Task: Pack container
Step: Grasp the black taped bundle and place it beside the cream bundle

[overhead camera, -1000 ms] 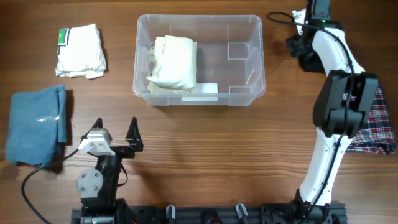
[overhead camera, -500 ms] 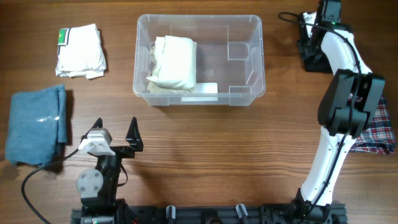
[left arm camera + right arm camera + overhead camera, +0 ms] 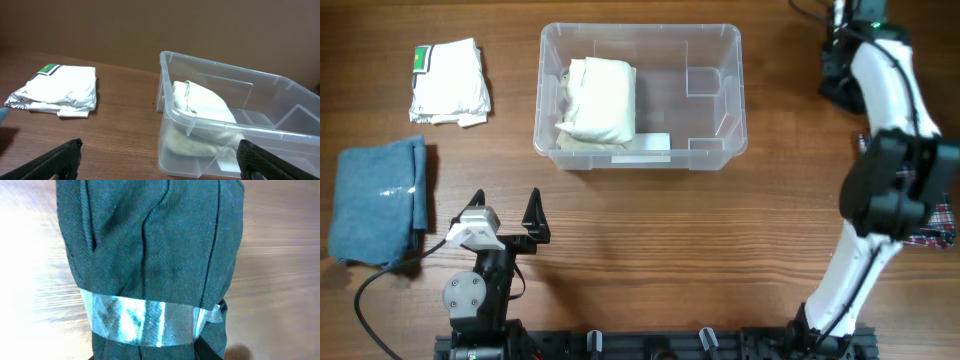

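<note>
Since the earlier frame, the right arm [image 3: 886, 110] has swung away from the container's right end and out toward the far right corner of the surface [image 3: 650, 240], its elbow now covering most of the plaid cloth [image 3: 938, 226] near the right edge. The right gripper [image 3: 836, 88] has lifted a dark folded garment [image 3: 150, 255] bound with a band of clear tape, which fills the right wrist view. The fingers themselves barely show there, but the gripper is already pinching the fabric. Nothing but the right arm and this garment has shifted. The left gripper [image 3: 506, 205] sits parked near the front edge with its fingers spread wide and nothing between them. The container [image 3: 640, 27] stands at the middle of the far half of the surface, with one cream folded cloth [image 3: 598, 100] lying in its left part and its right part bare. A white folded shirt with a green tag [image 3: 450, 82] and a folded blue cloth [image 3: 378, 200] lie well apart from it on the left, untouched. By my reading, packing is at an early stage, and the dark garment is the next piece to go in: the pick from the right side points to a carry back to the open right half of the bin.
</note>
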